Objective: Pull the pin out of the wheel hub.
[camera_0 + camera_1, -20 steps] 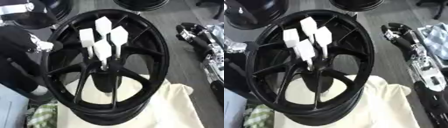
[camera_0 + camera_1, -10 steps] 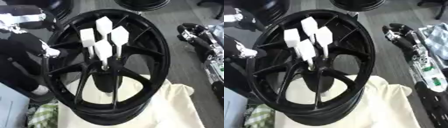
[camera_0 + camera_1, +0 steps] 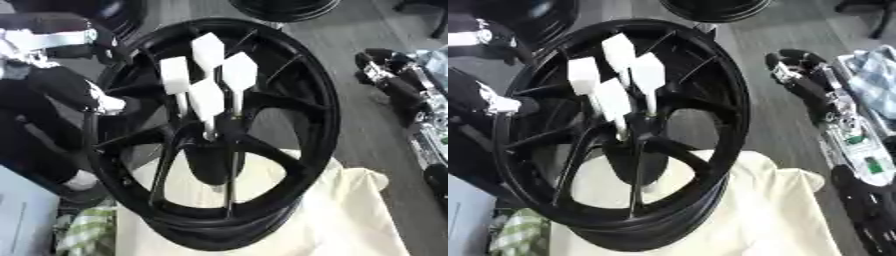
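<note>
The wheel (image 3: 262,165) was laid flat on a cream cloth (image 3: 350,220), and four white pins (image 3: 208,99) were seated in its hub (image 3: 214,132), their long axes running up and toward the camera, the broad white heads uppermost. The left hand (image 3: 66,37) was seen at the upper left, its fingertips reaching over the rim, so the pins lay to its right and slightly below, inside the spokes. Whether its fingers were curled or straight could not be told. The right hand was visible, hanging well apart on the far side of the wheel. The left hand was therefore judged the nearer. Any pull would have to follow the pin's axis. A second dark wheel (image 3: 284,6) was seen beyond, on a grey floor (image 3: 367,135), with a green checked cloth (image 3: 87,232) at the lower left.
</note>
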Motion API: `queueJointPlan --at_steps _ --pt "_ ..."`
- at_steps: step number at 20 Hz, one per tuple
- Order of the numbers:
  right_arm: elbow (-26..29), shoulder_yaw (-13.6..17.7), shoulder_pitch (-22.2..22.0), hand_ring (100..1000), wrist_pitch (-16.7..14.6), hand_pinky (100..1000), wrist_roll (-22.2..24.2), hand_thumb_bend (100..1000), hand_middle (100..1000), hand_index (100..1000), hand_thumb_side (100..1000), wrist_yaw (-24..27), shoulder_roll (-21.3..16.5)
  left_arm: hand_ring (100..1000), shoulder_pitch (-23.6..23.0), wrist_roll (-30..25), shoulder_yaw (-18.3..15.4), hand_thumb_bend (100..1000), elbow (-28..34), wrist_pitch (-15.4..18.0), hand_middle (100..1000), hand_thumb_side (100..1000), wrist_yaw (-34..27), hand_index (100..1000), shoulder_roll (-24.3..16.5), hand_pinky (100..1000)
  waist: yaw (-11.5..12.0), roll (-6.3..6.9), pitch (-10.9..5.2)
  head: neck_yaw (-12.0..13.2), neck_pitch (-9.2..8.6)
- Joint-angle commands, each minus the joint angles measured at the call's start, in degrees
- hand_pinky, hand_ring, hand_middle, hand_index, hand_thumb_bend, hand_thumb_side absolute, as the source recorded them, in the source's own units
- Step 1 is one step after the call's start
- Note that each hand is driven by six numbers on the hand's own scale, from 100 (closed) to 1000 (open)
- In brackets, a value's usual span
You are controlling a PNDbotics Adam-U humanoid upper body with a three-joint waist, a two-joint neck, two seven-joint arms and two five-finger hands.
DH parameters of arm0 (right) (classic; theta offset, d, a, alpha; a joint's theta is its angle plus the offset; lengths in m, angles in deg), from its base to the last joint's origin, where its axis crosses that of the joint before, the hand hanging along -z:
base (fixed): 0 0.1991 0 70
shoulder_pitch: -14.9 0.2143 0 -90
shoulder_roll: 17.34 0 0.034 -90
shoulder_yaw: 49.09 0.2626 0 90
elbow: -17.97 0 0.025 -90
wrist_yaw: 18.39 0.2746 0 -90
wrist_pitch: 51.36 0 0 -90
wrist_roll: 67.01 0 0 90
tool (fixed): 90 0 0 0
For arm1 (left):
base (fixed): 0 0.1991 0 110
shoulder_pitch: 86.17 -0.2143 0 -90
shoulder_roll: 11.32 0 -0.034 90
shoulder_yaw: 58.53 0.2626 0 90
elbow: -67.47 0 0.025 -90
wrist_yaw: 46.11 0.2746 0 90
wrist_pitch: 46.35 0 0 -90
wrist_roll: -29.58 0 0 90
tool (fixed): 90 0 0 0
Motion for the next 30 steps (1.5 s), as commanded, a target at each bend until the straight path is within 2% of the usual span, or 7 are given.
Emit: queueJointPlan --at_steps 1,10,15,19,30 --pt "0.35 0.33 0.44 653 -0.25 772 0.36 403 647 751 348 -0.36 -0.88 793 1.54 -0.61 -0.25 454 0.33 -1.3 772 454 0.63 837 -0.4 841 -0.02 -0.16 -0.77 -0.12 -0.09" --pt "0.27 0.28 0.4 653 -0.27 772 0.56 393 647 752 347 -0.28 -0.78 806 5.35 -2.1 0.56 463 -1.71 0.44 785 420 2.76 846 3.54 853 -0.14 -0.2 -0.93 -0.16 -0.09" --pt "0.18 0.28 0.27 654 -0.26 773 0.57 402 647 752 349 -0.31 -0.74 809 5.64 -4.28 1.21 478 -2.93 1.77 787 378 3.47 835 4.4 855 -0.29 0.0 -0.9 0.01 -0.09" --pt "0.13 0.28 0.24 654 -0.26 773 0.63 402 647 752 349 -0.36 -0.7 810 5.36 -4.95 1.42 482 -3.65 2.48 789 386 4.58 838 4.66 855 -0.31 0.06 -0.87 0.14 -0.09" --pt "0.05 0.19 0.14 654 -0.28 773 0.84 398 648 753 352 -0.41 -0.67 816 6.21 -2.77 1.69 456 -3.68 0.96 803 416 5.86 859 6.04 863 -0.12 -0.17 -0.72 0.21 -0.09"
